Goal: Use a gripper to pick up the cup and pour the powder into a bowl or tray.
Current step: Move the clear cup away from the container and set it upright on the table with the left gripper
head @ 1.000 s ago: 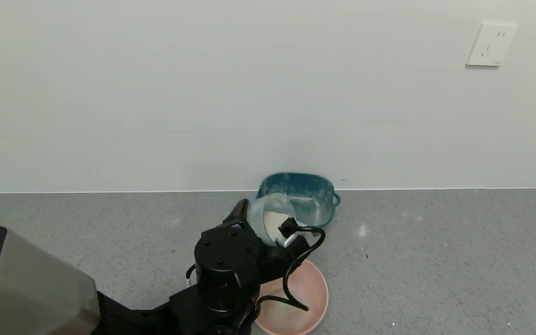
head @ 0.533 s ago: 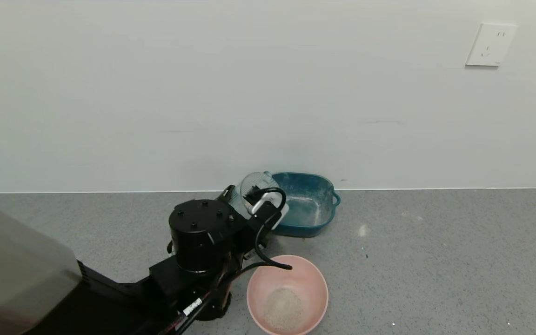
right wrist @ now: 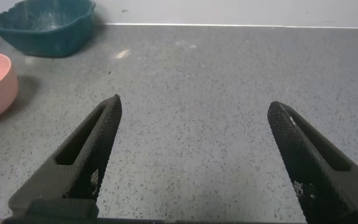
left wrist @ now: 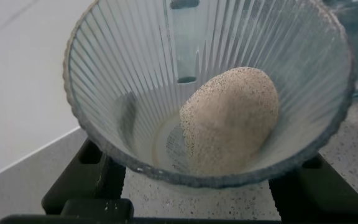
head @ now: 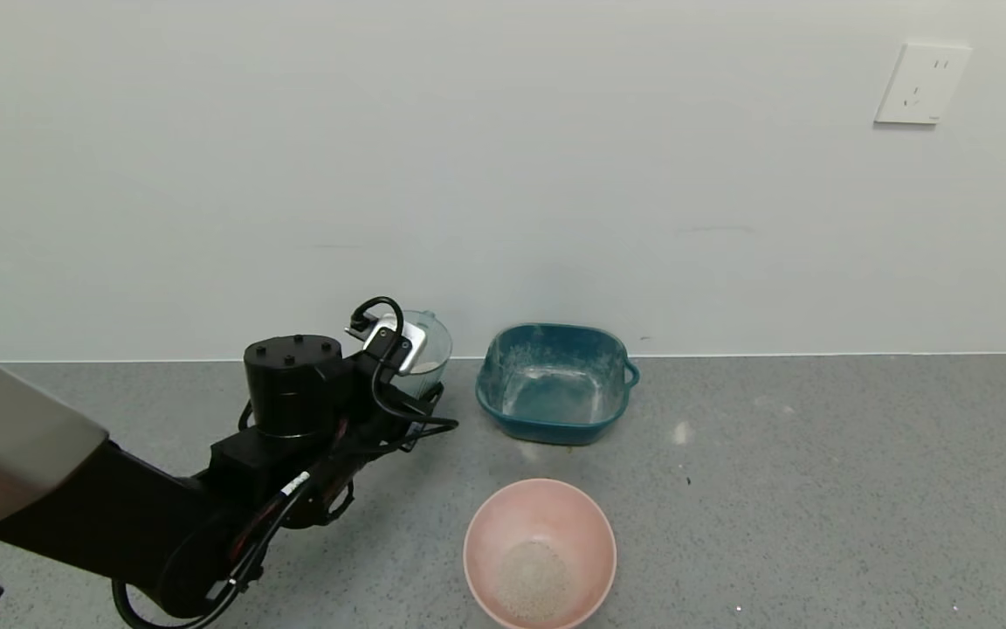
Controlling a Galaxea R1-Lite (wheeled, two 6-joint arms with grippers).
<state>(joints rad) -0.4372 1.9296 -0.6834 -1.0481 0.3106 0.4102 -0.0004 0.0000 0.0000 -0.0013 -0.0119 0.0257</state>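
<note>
item: cup [head: 423, 352], ribbed clear, sitting upright between the left gripper [head: 411, 397] fingers [left wrist: 82, 183], which are clenching its base; a clump of powder [left wrist: 229, 118] is clinging inside. bowl [head: 595, 533], pink, holding a grainy heap, is lying toward the robot and to the right of those fingers, apart on the counter [head: 817, 489]. right gripper [right wrist: 194, 165]: fingers spread wide, holding nothing, hovering over bare counter.

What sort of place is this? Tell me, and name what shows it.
Probably a bare robot test room, not a kitchen: a grey speckled floor or counter against a plain white wall with a wall socket, and only a teal tray, pink bowl and cup set out.
</note>
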